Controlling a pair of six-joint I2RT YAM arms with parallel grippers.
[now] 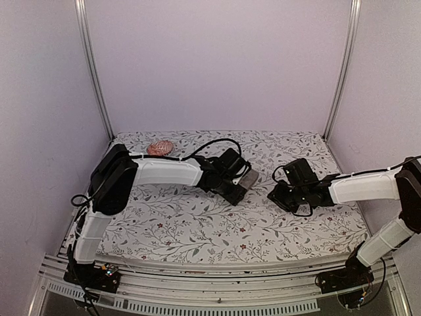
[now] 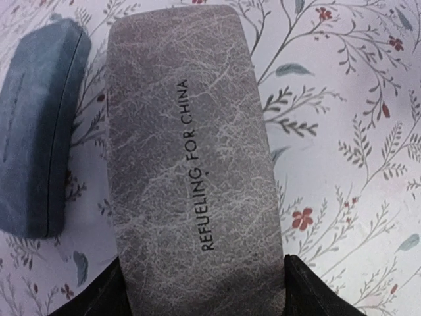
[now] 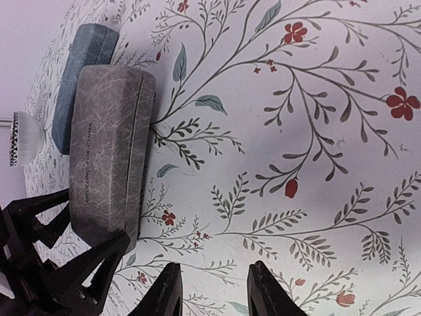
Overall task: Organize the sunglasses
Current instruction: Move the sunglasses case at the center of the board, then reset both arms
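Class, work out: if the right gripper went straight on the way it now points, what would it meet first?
Probably just the floral tablecloth: the line from the right gripper passes beside the grey case, depth unclear.

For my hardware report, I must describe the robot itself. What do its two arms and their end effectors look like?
Both the left arm and the right arm have white tubular links joined by black joint housings. A thin black cable loops loose near each wrist. The right end effector is black, with two tapered fingers; the left end effector is black too.

Arms (image 1: 168, 172) white, joints (image 1: 115, 179) black; right tool (image 3: 212, 293) black.
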